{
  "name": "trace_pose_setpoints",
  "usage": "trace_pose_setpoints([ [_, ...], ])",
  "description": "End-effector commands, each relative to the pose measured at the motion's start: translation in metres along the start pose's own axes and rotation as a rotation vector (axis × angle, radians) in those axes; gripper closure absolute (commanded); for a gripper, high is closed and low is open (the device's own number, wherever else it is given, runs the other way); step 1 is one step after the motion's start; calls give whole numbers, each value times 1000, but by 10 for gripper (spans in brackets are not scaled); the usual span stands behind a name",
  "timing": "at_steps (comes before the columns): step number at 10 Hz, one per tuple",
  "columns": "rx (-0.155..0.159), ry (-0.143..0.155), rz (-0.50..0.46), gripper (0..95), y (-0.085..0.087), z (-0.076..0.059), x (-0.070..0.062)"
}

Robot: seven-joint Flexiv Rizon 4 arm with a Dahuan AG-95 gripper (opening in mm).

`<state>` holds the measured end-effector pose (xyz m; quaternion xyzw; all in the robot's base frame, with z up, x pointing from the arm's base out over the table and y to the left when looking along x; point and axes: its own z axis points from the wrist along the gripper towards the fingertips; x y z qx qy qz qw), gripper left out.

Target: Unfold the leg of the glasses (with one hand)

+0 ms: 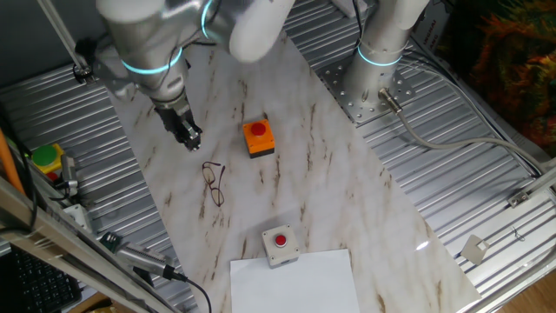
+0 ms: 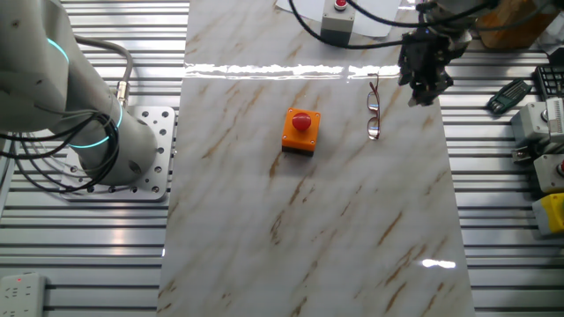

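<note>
The glasses [image 1: 214, 183] lie flat on the marble tabletop, a thin dark wire frame with two oval lenses; in the other fixed view the glasses [image 2: 374, 107] sit right of the orange button box. My gripper [image 1: 190, 137] hangs above the table just behind and left of them, not touching them. From the other side the gripper [image 2: 425, 92] is a short way to the right of the frame. Its dark fingers stand close together with nothing between them. I cannot make out whether the legs lie folded.
An orange box with a red button [image 1: 258, 137] stands right of the glasses. A grey box with a red button [image 1: 280, 245] sits at a white sheet [image 1: 295, 283] near the front. The arm's base [image 1: 373, 83] is bolted at the back right. Ribbed metal flanks the marble.
</note>
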<state>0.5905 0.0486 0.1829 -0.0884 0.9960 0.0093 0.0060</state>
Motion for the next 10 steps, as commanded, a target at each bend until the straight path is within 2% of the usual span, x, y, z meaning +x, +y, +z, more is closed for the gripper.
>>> trace_pose_setpoints([
  [1, -37, -39, 103, 570, 7, -12, 4],
  [4, -33, -50, 74, 570, 7, -12, 4],
  [10, -33, -40, 46, 570, 7, -12, 4],
])
